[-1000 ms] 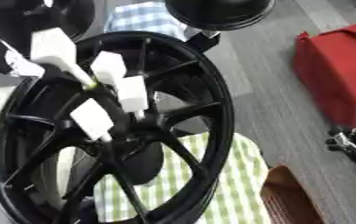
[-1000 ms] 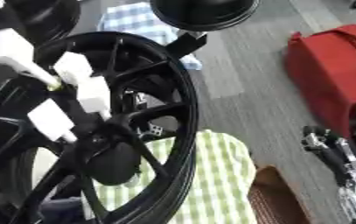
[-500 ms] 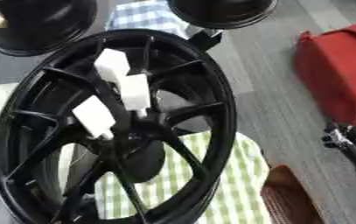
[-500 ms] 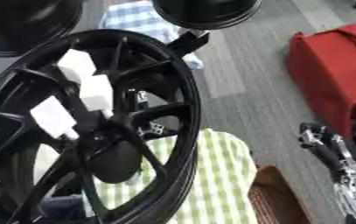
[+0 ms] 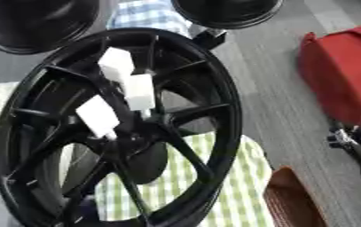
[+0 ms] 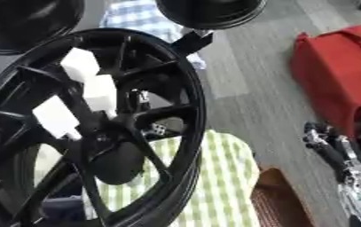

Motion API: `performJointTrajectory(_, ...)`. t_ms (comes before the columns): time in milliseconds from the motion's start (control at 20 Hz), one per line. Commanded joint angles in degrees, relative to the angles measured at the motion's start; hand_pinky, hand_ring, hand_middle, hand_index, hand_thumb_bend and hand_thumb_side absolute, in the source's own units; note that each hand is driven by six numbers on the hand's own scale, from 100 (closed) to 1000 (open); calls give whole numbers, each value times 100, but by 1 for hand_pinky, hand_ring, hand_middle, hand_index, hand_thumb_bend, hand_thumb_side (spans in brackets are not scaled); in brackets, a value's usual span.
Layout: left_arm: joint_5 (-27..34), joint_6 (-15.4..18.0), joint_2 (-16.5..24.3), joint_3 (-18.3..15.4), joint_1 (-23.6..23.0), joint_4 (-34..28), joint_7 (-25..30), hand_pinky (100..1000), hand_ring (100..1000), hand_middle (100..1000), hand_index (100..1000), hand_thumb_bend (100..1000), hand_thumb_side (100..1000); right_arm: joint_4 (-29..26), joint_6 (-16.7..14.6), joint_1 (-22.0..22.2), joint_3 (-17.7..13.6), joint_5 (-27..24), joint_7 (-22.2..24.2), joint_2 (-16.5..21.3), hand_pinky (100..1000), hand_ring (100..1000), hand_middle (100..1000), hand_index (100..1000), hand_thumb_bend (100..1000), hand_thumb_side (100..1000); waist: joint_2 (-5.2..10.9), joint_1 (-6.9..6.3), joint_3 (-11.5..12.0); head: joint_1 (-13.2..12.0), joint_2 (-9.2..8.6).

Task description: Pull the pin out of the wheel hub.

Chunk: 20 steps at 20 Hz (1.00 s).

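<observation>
At the far left edge, the wheel hub (image 5: 113, 128) runs out of your picture, so part of its black rim is cut off, and its lower rim is cropped at the bottom as well. Your left hand does not show in either eye view. Three white blocks (image 5: 126, 91) sit on the spokes around the hub's centre: one high near the rim, one just below it, one lower and to the left. Each has its long axis running up-left to down-right, with the narrow lower end aimed at the centre. You cannot tell which of them is the pin, nor how deep any sits, because the dark centre swallows their tips. The wheel itself stands tilted, its face turned toward you and its top edge leaning away. Behind its lower half lies a green checked cloth (image 5: 229, 186), partly hidden by spokes. Above, two more black wheels (image 5: 226, 11) are cut off by the top edge, with a blue checked cloth (image 5: 148, 17) between them. To the right, grey striped carpet (image 5: 284, 119) stretches to a red bag (image 5: 342, 75). At the lower right a metallic, silver and black part (image 6: 346, 159) shows, probably your right arm; whether its fingers are spread or curled you cannot tell.
</observation>
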<state>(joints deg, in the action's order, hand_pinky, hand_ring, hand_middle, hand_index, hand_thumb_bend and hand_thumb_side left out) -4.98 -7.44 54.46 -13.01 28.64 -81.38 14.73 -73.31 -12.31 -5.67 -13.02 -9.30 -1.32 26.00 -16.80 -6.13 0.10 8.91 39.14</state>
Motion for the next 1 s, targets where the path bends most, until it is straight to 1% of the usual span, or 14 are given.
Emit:
performJointTrajectory(50, -154, 95, 1, -217, -311, -217, -339, 672, 446, 272, 466, 454, 100, -63, -16, -23, -48, -39, -35, 114, 660, 647, 651, 722, 216, 524, 75, 43, -3, -93, -30)
performJointTrajectory(100, -161, 145, -60, -215, -488, -313, -448, 678, 455, 286, 481, 472, 100, -61, -17, -27, -42, -42, -35, 112, 660, 647, 651, 722, 216, 523, 80, 46, -15, -128, -25)
performJointTrajectory(150, -165, 201, -118, -208, -658, -412, -552, 696, 477, 323, 519, 504, 100, -59, -17, -33, -35, -47, -33, 109, 660, 647, 651, 722, 216, 523, 85, 50, -27, -161, -24)
performJointTrajectory(200, -167, 261, -177, -202, -812, -507, -640, 737, 540, 422, 615, 559, 108, -57, -16, -39, -28, -52, -29, 106, 660, 647, 651, 722, 216, 523, 89, 54, -38, -190, -26)
performJointTrajectory(250, -165, 317, -229, -198, -924, -583, -673, 811, 685, 609, 762, 679, 303, -54, -15, -44, -22, -56, -26, 104, 660, 647, 651, 722, 216, 523, 92, 58, -46, -210, -28)
performJointTrajectory(300, -178, 375, -265, -208, -1003, -640, -662, 847, 749, 699, 817, 781, 427, -51, -14, -46, -20, -61, -23, 103, 660, 647, 651, 722, 216, 523, 97, 61, -46, -224, -26)
performJointTrajectory(350, -212, 422, -286, -235, -1055, -672, -667, 885, 785, 752, 851, 843, 493, -49, -13, -43, -20, -64, -21, 104, 660, 647, 651, 722, 216, 523, 102, 62, -43, -232, -23)
performJointTrajectory(450, -262, 465, -319, -294, -1105, -688, -734, 888, 787, 755, 856, 840, 532, -46, -13, -36, -21, -66, -17, 106, 660, 647, 651, 722, 216, 523, 111, 66, -37, -239, -24)
performJointTrajectory(500, -260, 458, -333, -322, -1113, -685, -792, 876, 776, 742, 848, 814, 554, -45, -12, -33, -23, -67, -17, 106, 660, 647, 651, 722, 216, 523, 114, 67, -34, -237, -27)
performJointTrajectory(550, -243, 417, -344, -352, -1114, -675, -867, 866, 766, 727, 836, 788, 556, -44, -12, -31, -25, -68, -18, 106, 660, 647, 651, 722, 216, 523, 117, 69, -32, -235, -28)
performJointTrajectory(700, -125, 270, -372, -384, -1100, -684, -1116, 846, 734, 672, 796, 743, 544, -44, -11, -29, -25, -69, -16, 108, 660, 647, 651, 722, 216, 523, 121, 70, -33, -233, -24)
performJointTrajectory(750, -49, 246, -386, -383, -1094, -700, -1206, 845, 730, 667, 792, 734, 526, -44, -11, -30, -24, -70, -15, 108, 660, 647, 651, 722, 216, 523, 122, 69, -36, -229, -25)
performJointTrajectory(900, 201, 225, -437, -364, -1066, -753, -1467, 833, 693, 623, 767, 704, 501, -45, -8, -32, -18, -69, -9, 110, 660, 647, 651, 722, 214, 524, 126, 65, -45, -221, -19)
performJointTrajectory(1000, 387, 259, -600, -374, -983, -804, -1654, 827, 665, 595, 750, 674, 484, -45, -5, -29, -10, -62, 0, 111, 660, 647, 651, 722, 213, 524, 137, 67, -49, -219, -14)
